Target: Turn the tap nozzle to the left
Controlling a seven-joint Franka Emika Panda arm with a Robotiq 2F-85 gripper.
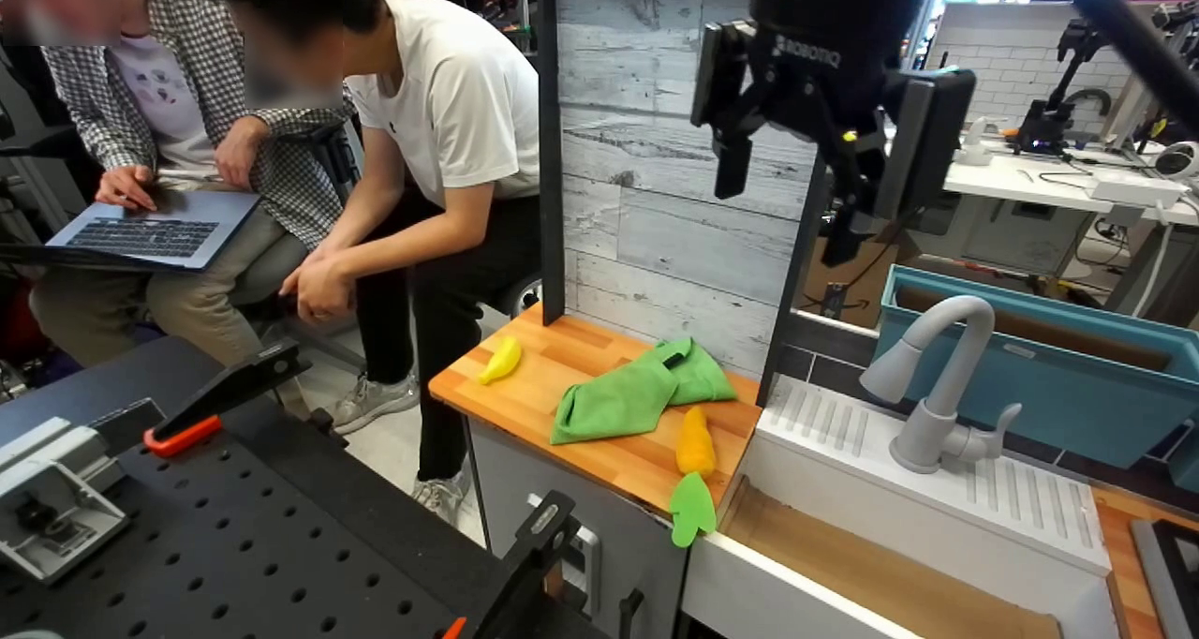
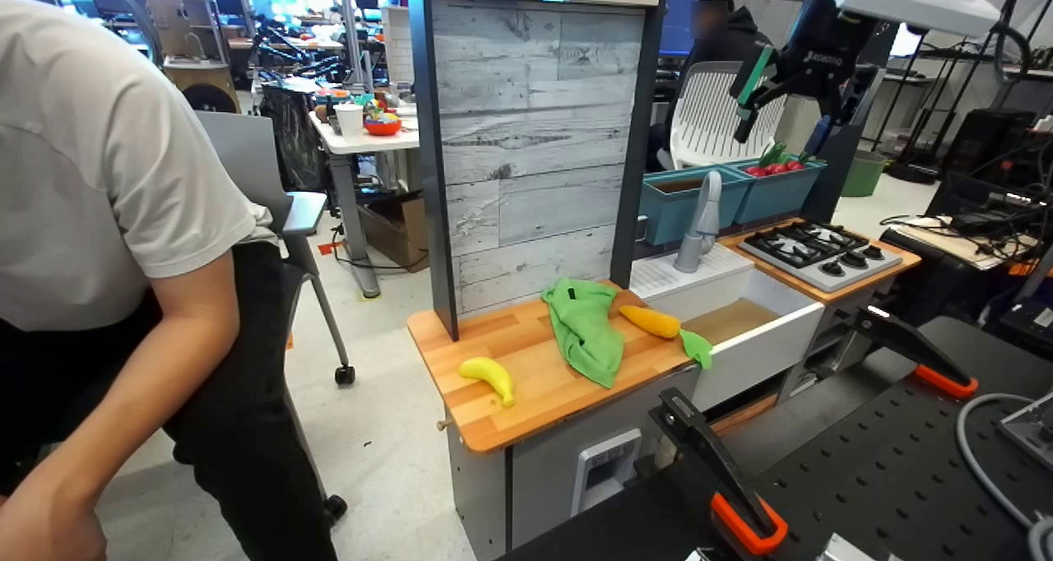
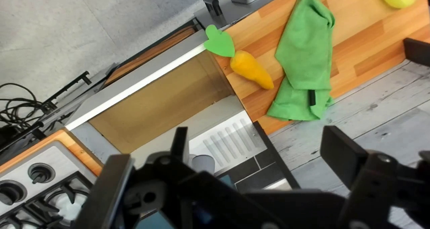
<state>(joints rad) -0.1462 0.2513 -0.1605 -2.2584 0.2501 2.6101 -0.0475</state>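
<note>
The tap nozzle (image 1: 960,367) is a grey arched spout on the pale sink unit (image 1: 796,414). In an exterior view it bends left with its head pointing down. It also stands upright in an exterior view (image 2: 705,209). In the wrist view only a grey piece of it (image 3: 204,163) shows beside my left finger; the rest is hidden behind the gripper. A small grey handle (image 1: 988,440) sits at its base. My gripper (image 1: 789,206) is open and empty. It hangs above the tap's height, apart from it, and shows in an exterior view (image 2: 781,129) and the wrist view (image 3: 258,138).
A teal planter (image 1: 1077,386) stands right behind the tap. A grey wood-pattern panel (image 1: 674,199) rises beside the sink. On the wooden counter (image 1: 534,405) lie a green cloth (image 1: 618,405), a toy carrot (image 1: 695,442) and a toy banana (image 1: 502,360). A toy stove (image 2: 814,252) adjoins the sink.
</note>
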